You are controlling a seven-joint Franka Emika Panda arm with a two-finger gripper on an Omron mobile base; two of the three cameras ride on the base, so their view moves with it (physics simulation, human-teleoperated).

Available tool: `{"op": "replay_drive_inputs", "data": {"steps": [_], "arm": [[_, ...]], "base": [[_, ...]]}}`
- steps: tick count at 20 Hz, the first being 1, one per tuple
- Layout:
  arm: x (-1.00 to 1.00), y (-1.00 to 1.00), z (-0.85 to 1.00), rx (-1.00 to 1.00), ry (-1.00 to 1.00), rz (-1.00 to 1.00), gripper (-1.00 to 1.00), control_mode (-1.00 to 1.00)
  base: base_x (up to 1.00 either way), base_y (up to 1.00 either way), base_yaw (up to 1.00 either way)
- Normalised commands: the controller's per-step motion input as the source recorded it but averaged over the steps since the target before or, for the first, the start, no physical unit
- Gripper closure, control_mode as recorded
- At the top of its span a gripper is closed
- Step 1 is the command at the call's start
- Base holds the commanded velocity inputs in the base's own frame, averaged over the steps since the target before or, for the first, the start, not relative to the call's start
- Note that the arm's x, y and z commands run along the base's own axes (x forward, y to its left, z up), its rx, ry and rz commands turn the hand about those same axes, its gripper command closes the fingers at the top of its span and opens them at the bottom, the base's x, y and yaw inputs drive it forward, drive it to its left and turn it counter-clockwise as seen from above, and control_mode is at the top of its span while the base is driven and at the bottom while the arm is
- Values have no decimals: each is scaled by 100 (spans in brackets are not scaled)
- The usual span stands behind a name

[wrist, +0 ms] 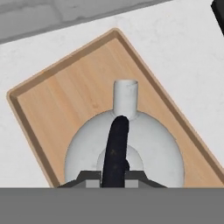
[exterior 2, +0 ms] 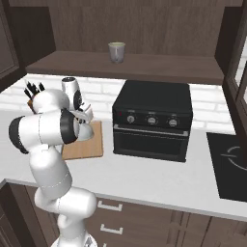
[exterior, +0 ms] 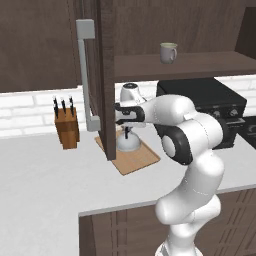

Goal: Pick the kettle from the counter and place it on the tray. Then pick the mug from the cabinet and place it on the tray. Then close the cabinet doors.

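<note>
Gripper (wrist: 113, 178) on the white Franka arm is pinched around the thin black arched handle of the small squat silvery-white kettle (wrist: 151, 146) — in the hand view the two dark tips sit tight against either side of that handle, so it's holding the kettle from straight above. That top-down hold makes sense to me: the handle is the only narrow bit on a dome like that.

The kettle is over the flat light-brown wooden tray (wrist: 65, 92), its spout aimed at 12 o'clock in the hand view, the body toward the 6 o'clock end of the board. From the left base view the kettle (exterior: 131, 141) looks down on the tray (exterior: 142, 159), though I can't tell if it's fully resting.

The greyish-beige mug (exterior 2: 116, 51) sits up on the dark brown cabinet's inner shelf (exterior 2: 159, 65), at roughly 1 o'clock from the gripper in the right base view — well apart. The solid dark brown cabinet door (exterior: 102, 75) hangs open.
</note>
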Motion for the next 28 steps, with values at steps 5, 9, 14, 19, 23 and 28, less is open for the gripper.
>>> {"op": "replay_drive_inputs", "data": {"steps": [5, 9, 14, 19, 23, 28], "arm": [[45, 30, -4, 0, -2, -8, 100, -100], [30, 26, -13, 0, -2, -9, 100, -100], [24, 16, -20, 0, -4, -10, 100, -100], [13, 7, -18, 0, -5, -8, 100, -100], [3, 5, -19, 0, -4, -8, 100, -100], [0, 0, -25, 0, -3, -6, 100, -100]], "base": [[0, 0, 0], [0, 0, 0], [0, 0, 0], [0, 0, 0], [0, 0, 0], [0, 0, 0]]}}
